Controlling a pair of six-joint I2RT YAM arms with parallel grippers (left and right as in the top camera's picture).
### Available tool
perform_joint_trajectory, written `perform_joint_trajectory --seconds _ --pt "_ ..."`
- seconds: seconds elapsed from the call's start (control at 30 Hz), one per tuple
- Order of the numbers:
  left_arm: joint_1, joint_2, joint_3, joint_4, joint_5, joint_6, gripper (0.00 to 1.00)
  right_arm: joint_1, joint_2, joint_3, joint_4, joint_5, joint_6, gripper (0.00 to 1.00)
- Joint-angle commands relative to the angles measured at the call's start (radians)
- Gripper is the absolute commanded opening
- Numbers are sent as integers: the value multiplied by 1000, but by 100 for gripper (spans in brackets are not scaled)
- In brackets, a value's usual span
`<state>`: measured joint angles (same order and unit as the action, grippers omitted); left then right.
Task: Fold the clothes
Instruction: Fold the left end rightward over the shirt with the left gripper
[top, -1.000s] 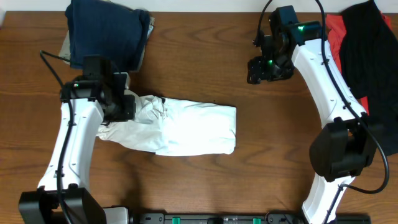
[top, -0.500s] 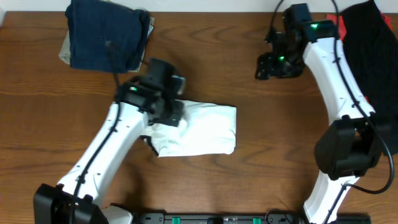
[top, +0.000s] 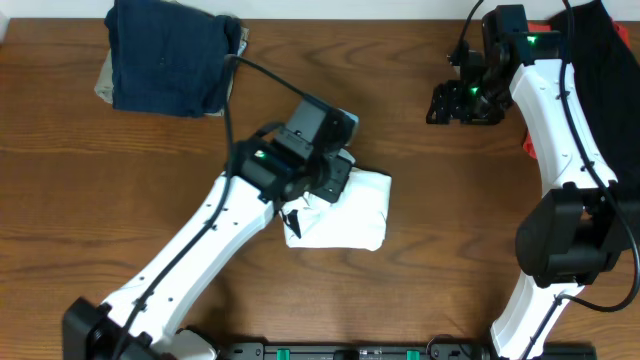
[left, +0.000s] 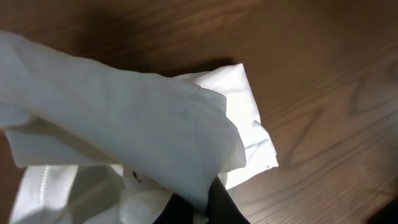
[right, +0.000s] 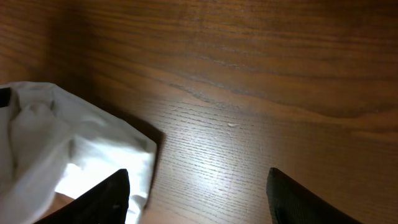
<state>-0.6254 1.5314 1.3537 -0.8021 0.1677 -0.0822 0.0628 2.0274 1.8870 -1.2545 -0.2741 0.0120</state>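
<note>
The white T-shirt (top: 355, 215) lies as a folded bundle in the middle of the table. My left gripper (top: 333, 182) is shut on its left layer and holds it over the bundle's top left; in the left wrist view the jaws (left: 200, 205) pinch white cloth (left: 137, 124). My right gripper (top: 452, 103) is open and empty above bare wood at the far right. Its wrist view shows the spread fingertips (right: 199, 193) and the shirt's edge (right: 68, 149) at lower left.
A folded navy garment (top: 170, 55) lies on a tan one (top: 105, 78) at the far left corner. A black garment (top: 595, 80) over a red one (top: 527, 148) lies at the far right edge, beside my right arm.
My left gripper has carried the shirt's left part to the right, over the rest, so the bundle is now shorter. My right gripper has moved right and slightly away.
</note>
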Motion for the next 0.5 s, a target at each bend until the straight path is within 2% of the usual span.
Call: perform_joint_trajectory --seconds 0.0,0.17,0.23,0.33,0.47 --pt "-43 77 24 25 55 -13 6 -5 6 15 6 -14 5 69" --pt "-130 204 24 111 113 -14 6 -11 6 15 6 -14 5 69" --pt "-163 241 24 143 110 -17 10 -18 6 15 6 -13 5 69" --pt "-189 262 24 173 109 -18 31 -37 6 15 6 -14 5 69" --pt "-187 256 25 189 109 -44 71 -72 6 15 10 -26 6 69"
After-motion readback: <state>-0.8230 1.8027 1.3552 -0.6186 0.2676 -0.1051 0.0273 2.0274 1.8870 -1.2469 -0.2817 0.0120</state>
